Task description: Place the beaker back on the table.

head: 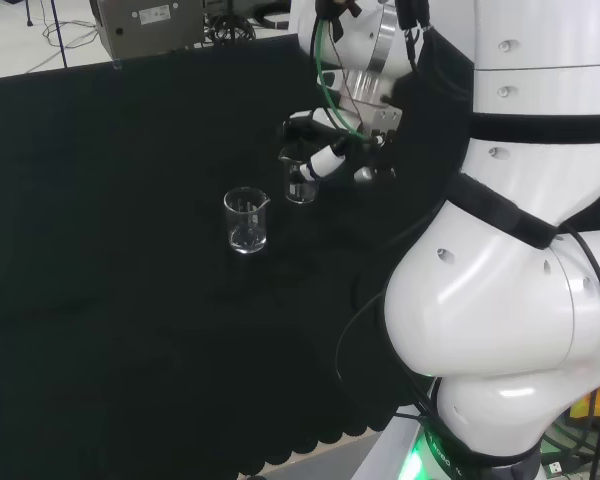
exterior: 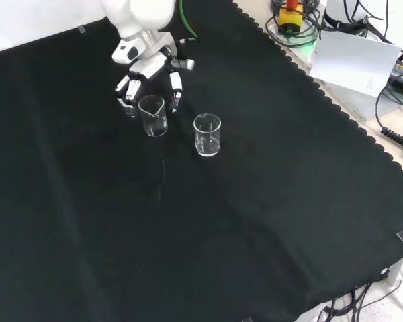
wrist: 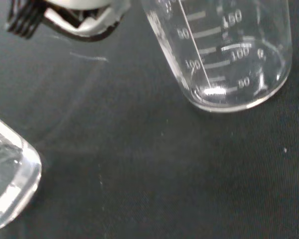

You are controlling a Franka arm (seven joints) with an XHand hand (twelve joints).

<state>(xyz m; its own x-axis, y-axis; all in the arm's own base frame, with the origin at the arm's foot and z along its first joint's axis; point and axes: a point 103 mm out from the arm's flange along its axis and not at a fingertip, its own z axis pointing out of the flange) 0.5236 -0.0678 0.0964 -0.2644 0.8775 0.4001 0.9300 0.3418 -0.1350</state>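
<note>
My hand (exterior: 144, 67) is around the beaker (exterior: 152, 115), fingers curled at both its sides, at the far part of the black table (exterior: 255, 221). A second beaker (exterior: 207, 134) stands just right of it in the front view; nearer, the cloth is free.

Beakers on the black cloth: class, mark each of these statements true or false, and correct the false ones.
1. Two clear beakers show in the front view. True: one beaker by the hand, a second beaker to its right.
2. The hand has its fingers around a beaker. True.
3. The second beaker lies on its side. False: it stands upright.
4. The cloth is white. False: it is black.
5. The second beaker is full of blue liquid. False: no coloured liquid shows in it.
</note>
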